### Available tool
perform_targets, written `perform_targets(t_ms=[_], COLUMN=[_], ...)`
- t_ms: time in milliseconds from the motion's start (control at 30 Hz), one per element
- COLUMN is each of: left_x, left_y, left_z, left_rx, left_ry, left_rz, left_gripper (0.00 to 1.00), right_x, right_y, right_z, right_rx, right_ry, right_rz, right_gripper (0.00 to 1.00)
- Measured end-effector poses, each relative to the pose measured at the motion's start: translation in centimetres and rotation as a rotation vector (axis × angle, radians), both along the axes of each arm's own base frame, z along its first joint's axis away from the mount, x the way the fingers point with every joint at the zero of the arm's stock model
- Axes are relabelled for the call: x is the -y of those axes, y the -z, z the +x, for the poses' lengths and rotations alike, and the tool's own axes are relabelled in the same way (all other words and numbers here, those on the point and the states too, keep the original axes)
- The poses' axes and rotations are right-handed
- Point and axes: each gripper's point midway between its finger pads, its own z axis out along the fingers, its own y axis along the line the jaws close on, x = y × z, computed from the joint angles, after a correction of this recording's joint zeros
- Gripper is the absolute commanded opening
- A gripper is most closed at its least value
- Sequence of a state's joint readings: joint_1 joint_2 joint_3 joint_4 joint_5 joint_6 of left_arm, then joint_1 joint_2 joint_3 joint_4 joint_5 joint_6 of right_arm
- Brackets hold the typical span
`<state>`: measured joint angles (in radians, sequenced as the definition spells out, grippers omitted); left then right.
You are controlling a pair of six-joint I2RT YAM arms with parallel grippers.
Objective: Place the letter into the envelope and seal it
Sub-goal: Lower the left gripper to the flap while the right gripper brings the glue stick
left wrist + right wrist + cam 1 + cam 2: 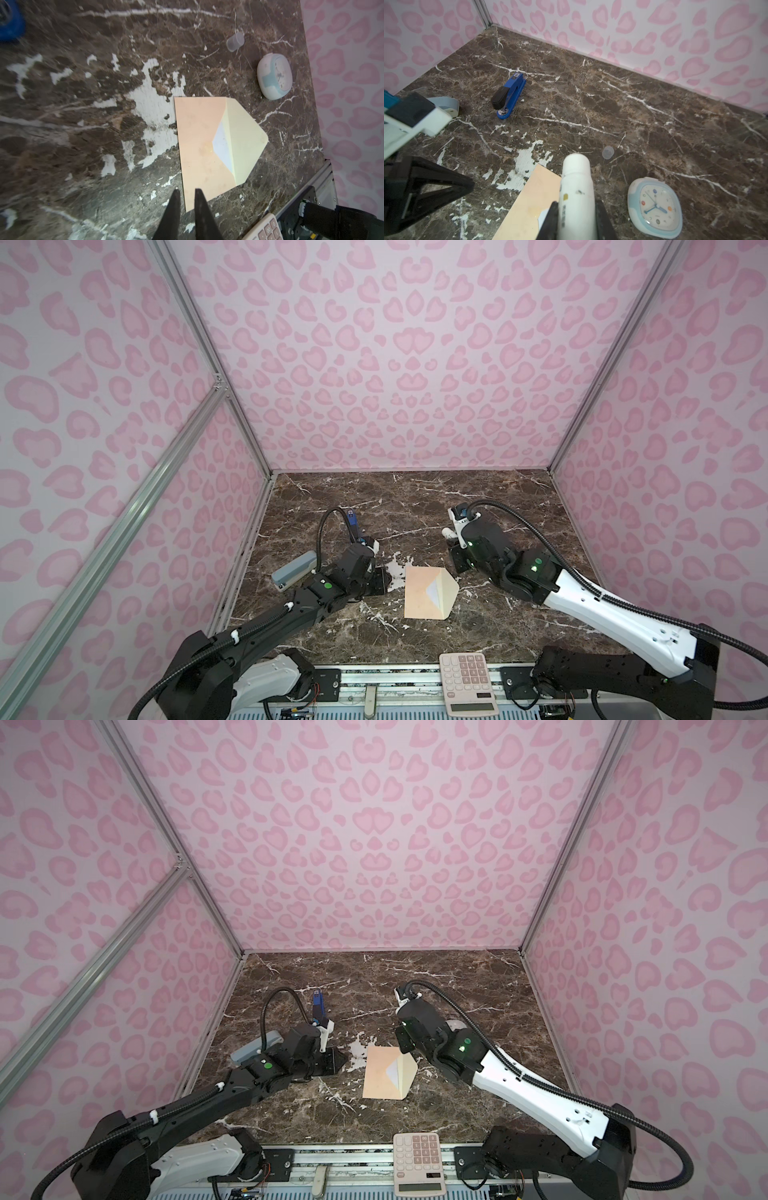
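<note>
Top views: in both, the envelope (422,593) lies flat near the middle of the table (415,506), its flap (449,593) spread open toward the right arm's side. A white wedge of the letter (433,594) shows in its mouth. The left gripper (384,581) sits just beside the envelope's left edge. The right gripper (455,546) hangs just beyond the envelope, carrying a white tube (449,533). Bare marble runs from the envelope's far edge to the back wall (395,364). A calculator (469,682) lies across the table's front edge, and a grey device (293,572) lies by the left wall.

Left wrist: the left gripper (187,192) has its jaws narrowly parted with nothing between them, by a corner of the envelope (199,149). The letter (223,145) is tucked inside. A clock (274,75) and a clear cap (235,41) lie beyond the flap (245,141), apart from it.

Right wrist: the right gripper (577,205) pinches the tube (576,182). An envelope (529,203) corner lies just beside it and the clock (655,206) is near. A blue stapler (509,96) lies well apart, with open marble between.
</note>
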<state>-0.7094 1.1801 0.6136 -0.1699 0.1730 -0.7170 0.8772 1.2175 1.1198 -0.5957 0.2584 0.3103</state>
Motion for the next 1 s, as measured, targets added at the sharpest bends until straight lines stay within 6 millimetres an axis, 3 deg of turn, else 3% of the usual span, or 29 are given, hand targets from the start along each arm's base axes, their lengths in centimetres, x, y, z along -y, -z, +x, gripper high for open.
perform_targets(t_ms=[100,400,633,1000], left_x=[1.6,5.0,5.2,5.1], left_y=[1.7,4.5,7.1,8.3], left_z=[-0.8,-1.8,-2.4,-2.6], left_rx=[-0.056,-0.155,-0.224,-0.248], left_ry=[0.044,0.119,0.126,0.138], left_rz=[-0.033,-0.093,-0.063,-0.037], left_gripper=[0.04,0.04,0.04,0.04], right_x=[-0.8,-3.1,-4.2,-5.2], right_y=[2.1,6.8,9.5,11.8], right_z=[-0.4,-1.5,-2.3,-2.6], right_rx=[-0.106,-0.361,-0.498,-0.599], right_ry=[0.005,0.038,0.059,0.07], right_rz=[-0.007,-0.016,-0.033,-0.07], right_gripper=[0.0,0.0,0.0,0.0])
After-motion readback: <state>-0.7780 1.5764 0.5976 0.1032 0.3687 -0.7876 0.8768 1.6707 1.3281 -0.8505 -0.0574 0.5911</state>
